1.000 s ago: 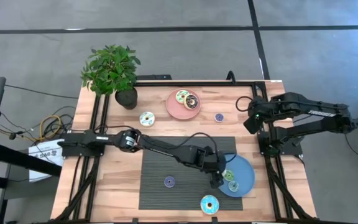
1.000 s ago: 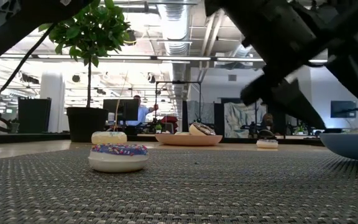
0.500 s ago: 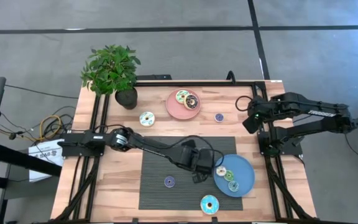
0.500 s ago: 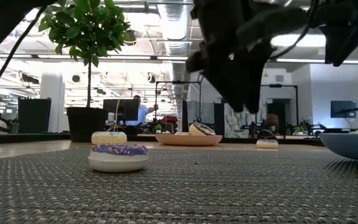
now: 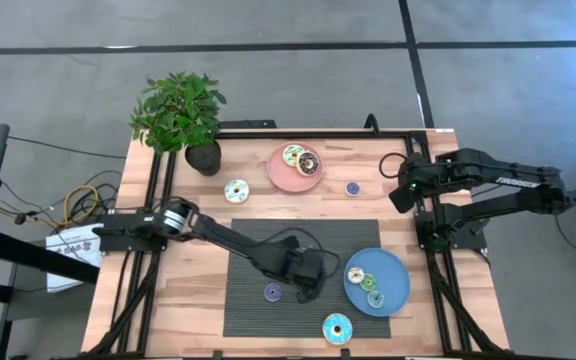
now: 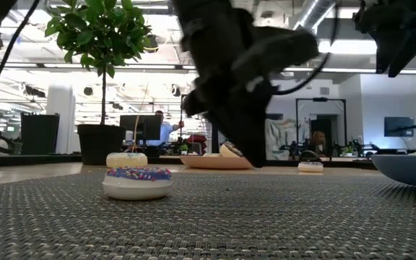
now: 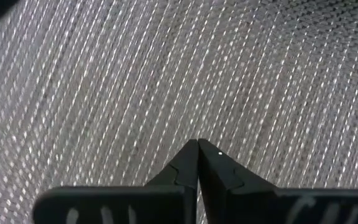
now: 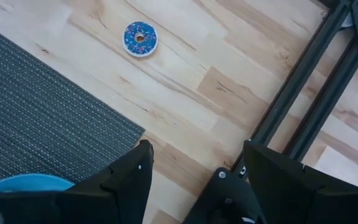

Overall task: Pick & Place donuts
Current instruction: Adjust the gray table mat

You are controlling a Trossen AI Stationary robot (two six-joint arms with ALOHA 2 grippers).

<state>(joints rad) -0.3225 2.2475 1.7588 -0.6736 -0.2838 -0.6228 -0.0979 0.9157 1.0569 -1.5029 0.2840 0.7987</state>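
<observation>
- Left gripper (image 5: pixel 308 292) hovers over the dark mat (image 5: pixel 258 310), fingers (image 7: pixel 219 165) pressed together, empty, purple donut (image 5: pixel 272 292) at its nine o'clock.
- Right gripper (image 5: pixel 398 199) waits at the desk's (image 5: pixel 198 300) three o'clock edge, fingers apart.

Blue donut (image 8: pixel 140 38) on wood table (image 8: pixel 216 87), beside mat (image 8: pixel 36 118).

Even, bright overhead light fills the scene, with only soft shadows on the table (image 5: pixel 198 290). In the low view, ceiling lights (image 6: pixel 193 36) glare and the near arm (image 6: pixel 230 79) blurs darkly. The left wrist view smears the mat (image 7: pixel 166 74).
</observation>
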